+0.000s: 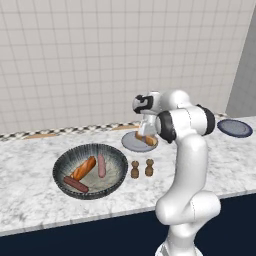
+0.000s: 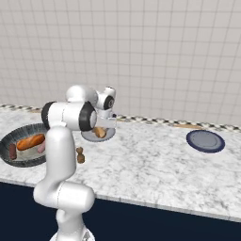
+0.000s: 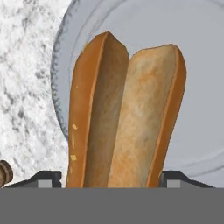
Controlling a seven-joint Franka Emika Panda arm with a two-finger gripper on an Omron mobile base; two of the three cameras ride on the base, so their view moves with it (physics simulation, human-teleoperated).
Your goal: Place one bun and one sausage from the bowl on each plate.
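Tool [image 3: 113,177] jaws stood apart on either side of a bun [image 3: 127,113] held above the light grey plate [image 1: 131,144]; second bun [image 1: 84,168] and both sausages [image 1: 101,165] lay in the bowl [image 1: 116,156] on the desk [image 1: 35,170].

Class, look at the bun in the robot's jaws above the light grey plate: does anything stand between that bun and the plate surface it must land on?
Nothing visible does. The bun sits directly over the bare light grey plate.
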